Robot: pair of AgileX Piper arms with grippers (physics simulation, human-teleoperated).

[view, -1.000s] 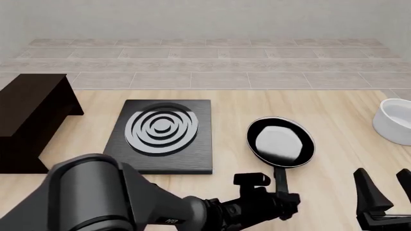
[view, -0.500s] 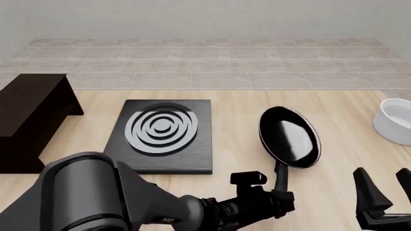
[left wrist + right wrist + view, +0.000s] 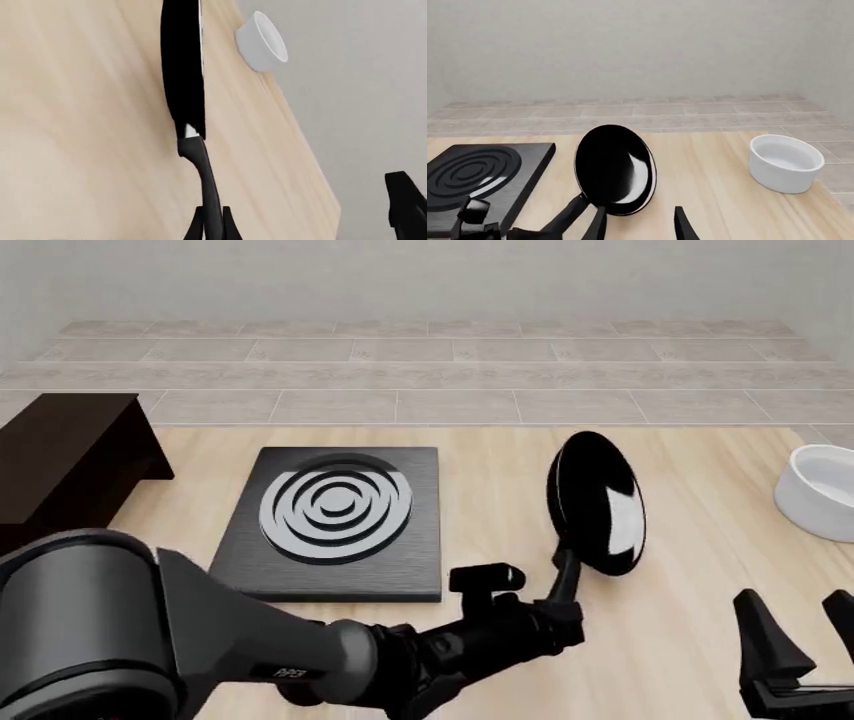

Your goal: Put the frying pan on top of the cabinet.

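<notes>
The frying pan [image 3: 598, 502] hangs above the table, tipped up nearly on edge, right of the slab with white rings. Its thin black handle [image 3: 567, 573] runs down into my left gripper [image 3: 562, 613], which is shut on it. In the left wrist view the frying pan [image 3: 181, 65] shows edge-on, with the handle clamped in the left gripper [image 3: 213, 226]. The cabinet [image 3: 60, 465] stands at the far left edge of the table, well away from the pan. My right gripper [image 3: 795, 602] is open and empty at the near right corner. From the right wrist view the frying pan [image 3: 615, 169] lies ahead of the open right gripper [image 3: 639, 226].
A flat black slab with white rings [image 3: 340, 520] lies between the cabinet and the pan. A white bowl [image 3: 817, 490] sits at the table's right edge. The tiled floor and the wall lie beyond the table's far edge.
The pan has left the table and rolled from flat to nearly on edge, rising and drifting slightly left as the left wrist turned. The right arm has not moved.
</notes>
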